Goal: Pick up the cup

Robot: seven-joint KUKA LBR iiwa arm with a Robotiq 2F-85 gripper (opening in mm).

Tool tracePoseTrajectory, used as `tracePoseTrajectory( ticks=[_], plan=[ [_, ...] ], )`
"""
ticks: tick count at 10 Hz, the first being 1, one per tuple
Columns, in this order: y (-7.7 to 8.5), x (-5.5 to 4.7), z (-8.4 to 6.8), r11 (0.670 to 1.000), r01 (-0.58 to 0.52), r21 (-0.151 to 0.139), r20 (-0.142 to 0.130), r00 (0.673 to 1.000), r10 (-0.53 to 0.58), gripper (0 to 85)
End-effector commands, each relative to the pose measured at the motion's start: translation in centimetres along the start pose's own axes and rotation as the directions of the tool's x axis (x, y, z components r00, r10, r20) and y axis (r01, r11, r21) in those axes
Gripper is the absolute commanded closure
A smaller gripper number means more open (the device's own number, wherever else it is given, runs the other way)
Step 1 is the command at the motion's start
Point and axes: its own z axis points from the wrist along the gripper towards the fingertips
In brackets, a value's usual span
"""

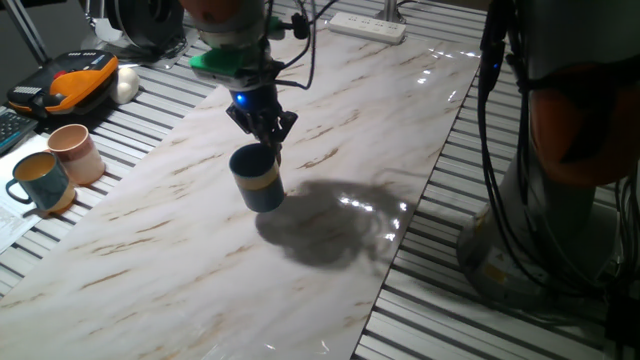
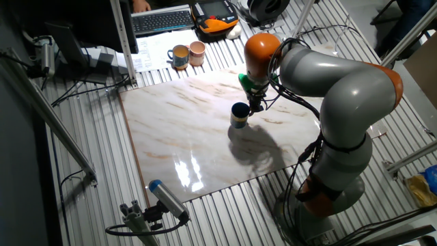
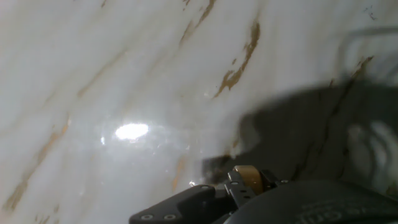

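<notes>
The cup point(image 1: 258, 180) is dark teal-blue with a yellow-tan band. It hangs tilted from my gripper point(image 1: 270, 148), just above the marble tabletop point(image 1: 180, 250), with its shadow cast to the right. The gripper is shut on the cup's handle from above. In the other fixed view the cup point(image 2: 239, 115) hangs below the gripper point(image 2: 251, 106) near the middle of the slab. In the hand view the cup's dark rim point(image 3: 311, 202) and a bit of yellow handle point(image 3: 249, 177) fill the bottom edge, next to one dark finger point(image 3: 186, 208).
A pale pink cup point(image 1: 78, 150) and a lighter teal mug point(image 1: 40, 182) stand off the slab's left edge. An orange device point(image 1: 75, 80) and a power strip point(image 1: 365, 25) lie at the back. Cables and the arm's base point(image 1: 540, 200) are to the right.
</notes>
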Motion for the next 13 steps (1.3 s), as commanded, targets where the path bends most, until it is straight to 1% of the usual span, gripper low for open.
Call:
tracePoseTrajectory(
  ticks=[1,5,9,10,11,13],
  plan=[
    [0.0,0.0,0.1,1.0,-0.002,0.0,0.0,1.0,0.002,85.0],
    [0.4,0.0,0.7,1.0,-0.008,-0.013,-0.016,1.0,0.008,85.0],
    [0.8,-0.2,1.8,1.0,-0.006,-0.016,-0.018,1.0,0.006,85.0],
    [0.6,-0.6,1.8,1.0,0.007,-0.026,-0.023,1.0,-0.008,85.0],
    [0.4,-1.1,1.5,0.999,0.018,-0.05,-0.044,0.999,-0.02,85.0],
    [0.2,-1.2,1.5,0.998,0.024,-0.052,-0.044,0.999,-0.027,85.0]
  ],
)
